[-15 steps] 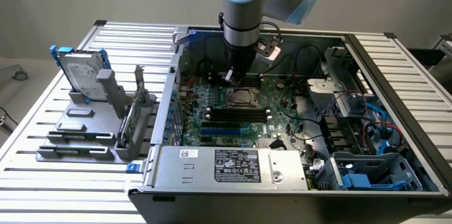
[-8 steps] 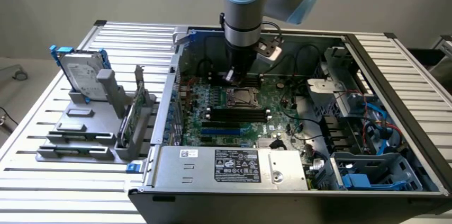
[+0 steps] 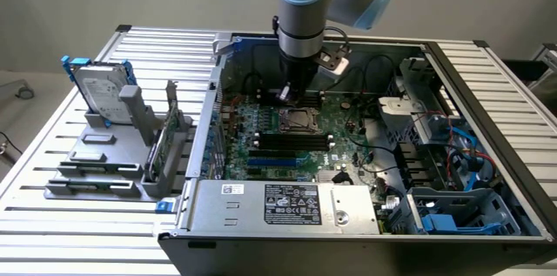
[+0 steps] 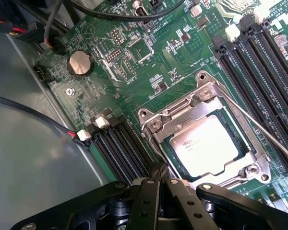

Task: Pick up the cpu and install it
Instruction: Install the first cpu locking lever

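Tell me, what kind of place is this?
Probably a robot test bench for building computers. An open computer case lies on a slatted metal table, a robot arm reaches into it, and a hard drive stands in a rack.

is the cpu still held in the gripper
No, the cpu sits flat inside the metal socket frame on the motherboard, and the shut gripper holds nothing.

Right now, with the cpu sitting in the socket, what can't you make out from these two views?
- Wrist view: print on the cpu too small to read.
- Wrist view: socket frame's near edge hidden behind the gripper.
- Exterior view: gripper tips lost against dark cables and board.
- Exterior view: whether the socket latch is locked, too small.
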### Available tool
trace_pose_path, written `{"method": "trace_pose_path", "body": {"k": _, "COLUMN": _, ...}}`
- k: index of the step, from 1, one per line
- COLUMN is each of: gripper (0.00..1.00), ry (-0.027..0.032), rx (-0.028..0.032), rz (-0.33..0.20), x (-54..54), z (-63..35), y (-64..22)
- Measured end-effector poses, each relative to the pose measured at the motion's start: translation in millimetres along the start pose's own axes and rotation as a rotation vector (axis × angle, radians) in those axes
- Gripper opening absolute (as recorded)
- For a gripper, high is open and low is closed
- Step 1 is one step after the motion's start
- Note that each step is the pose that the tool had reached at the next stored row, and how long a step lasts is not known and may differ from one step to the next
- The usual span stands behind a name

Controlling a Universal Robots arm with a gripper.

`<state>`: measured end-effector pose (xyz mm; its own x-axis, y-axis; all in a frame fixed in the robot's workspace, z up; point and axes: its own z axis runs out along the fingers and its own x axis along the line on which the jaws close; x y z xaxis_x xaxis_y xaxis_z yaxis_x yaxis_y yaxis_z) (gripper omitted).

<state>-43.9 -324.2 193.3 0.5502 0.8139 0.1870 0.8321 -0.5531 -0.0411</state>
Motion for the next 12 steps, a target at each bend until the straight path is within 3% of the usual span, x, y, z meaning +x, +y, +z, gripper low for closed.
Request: {"method": "trace_pose_path", "body": {"k": 12, "gripper": 0.11, "ry": 0.0005, "rx": 0.0007, "rz": 0.0, "x": 2.3, "z": 1.0, "y": 5.9}}
